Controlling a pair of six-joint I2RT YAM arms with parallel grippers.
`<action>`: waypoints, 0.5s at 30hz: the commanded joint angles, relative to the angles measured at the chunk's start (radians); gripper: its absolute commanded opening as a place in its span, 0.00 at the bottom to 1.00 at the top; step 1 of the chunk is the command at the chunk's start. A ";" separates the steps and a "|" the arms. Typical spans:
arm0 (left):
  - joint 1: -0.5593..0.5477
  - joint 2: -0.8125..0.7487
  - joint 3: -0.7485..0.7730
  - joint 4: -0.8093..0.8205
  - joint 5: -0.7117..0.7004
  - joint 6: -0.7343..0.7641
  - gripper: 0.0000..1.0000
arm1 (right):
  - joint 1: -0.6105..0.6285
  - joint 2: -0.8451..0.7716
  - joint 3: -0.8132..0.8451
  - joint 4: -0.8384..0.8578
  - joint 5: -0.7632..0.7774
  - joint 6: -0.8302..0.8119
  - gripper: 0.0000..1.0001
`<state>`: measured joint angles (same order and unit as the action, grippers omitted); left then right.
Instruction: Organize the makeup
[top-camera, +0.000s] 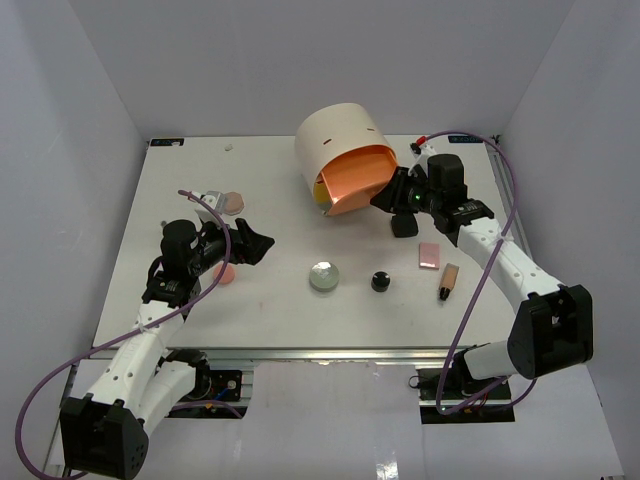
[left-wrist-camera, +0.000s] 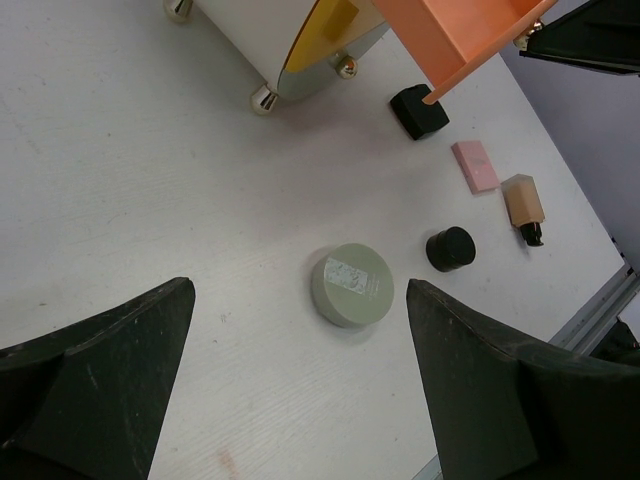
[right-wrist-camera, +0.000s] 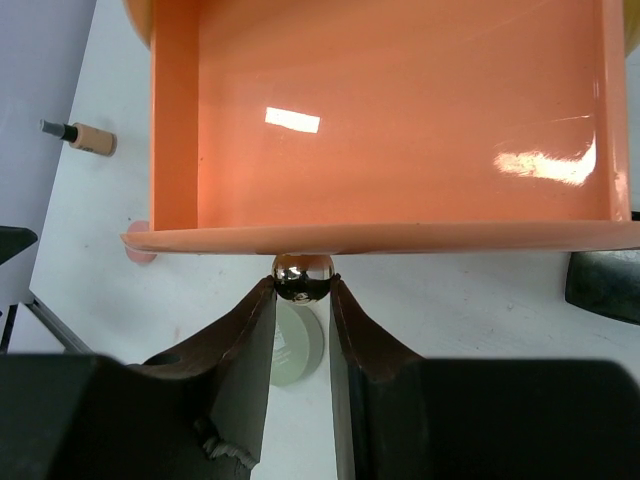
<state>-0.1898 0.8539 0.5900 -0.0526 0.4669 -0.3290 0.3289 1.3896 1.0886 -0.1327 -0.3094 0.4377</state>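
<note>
The round compact (top-camera: 323, 276), black jar (top-camera: 380, 281), pink palette (top-camera: 430, 255) and tan tube (top-camera: 448, 281) lie on the table in the lower middle of the top view. My right gripper (right-wrist-camera: 302, 286) is clamped on the shiny knob (right-wrist-camera: 303, 274) of the orange drawer (right-wrist-camera: 380, 120). My left gripper (left-wrist-camera: 298, 288) stands wide apart and holds nothing.

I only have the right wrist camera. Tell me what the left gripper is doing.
Observer: The left gripper hovers over the table's left side, jaws wide open, holding nothing.
Operator: My right gripper grips the drawer knob. List what lies beside the compact.
Observer: In the top view, a black round jar stands just to its right, apart from it.
Operator: Name anything else outside my frame.
Observer: A pink flat palette lies near the right arm.
</note>
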 joint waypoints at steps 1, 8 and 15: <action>0.001 -0.013 0.034 0.000 -0.007 0.013 0.98 | -0.007 -0.017 0.003 0.039 -0.005 -0.016 0.24; 0.001 -0.011 0.034 0.000 -0.007 0.013 0.98 | -0.020 0.006 0.015 0.072 -0.026 -0.021 0.49; 0.001 -0.009 0.035 0.000 -0.002 0.013 0.98 | -0.029 -0.002 0.015 0.090 -0.050 -0.042 0.69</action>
<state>-0.1898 0.8542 0.5900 -0.0528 0.4606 -0.3286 0.3078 1.3962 1.0882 -0.1022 -0.3317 0.4178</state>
